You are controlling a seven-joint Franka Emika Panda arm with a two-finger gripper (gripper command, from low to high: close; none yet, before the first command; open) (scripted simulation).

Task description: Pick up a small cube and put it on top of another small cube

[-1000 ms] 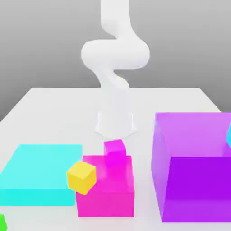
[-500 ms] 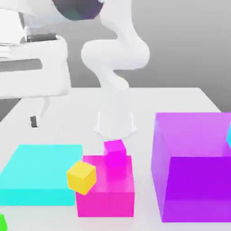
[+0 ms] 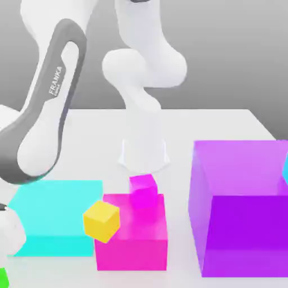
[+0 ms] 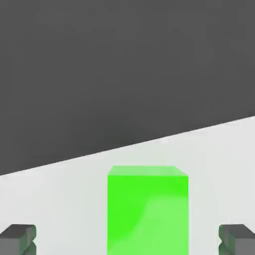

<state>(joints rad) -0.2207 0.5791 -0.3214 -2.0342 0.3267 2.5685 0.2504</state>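
Plainly the reach for the pickup is in hand: in the hand view the gripper (image 4: 127, 239) hangs with its jaws released, one fingertip (image 4: 18, 238) on each side of the green cube (image 4: 148, 211) and clear of it, nothing grasped. That cube sits on the white table (image 4: 60, 199), at the exterior view's near left corner (image 3: 3, 278). Next, I judge, the hand must sink so the fingers bracket the cube's sides, then clench. Farther from the green cube, the yellow cube (image 3: 102, 221) sits turned but level on the pink block (image 3: 132, 236), just beside the cyan slab (image 3: 53, 216); landing on it may need care.
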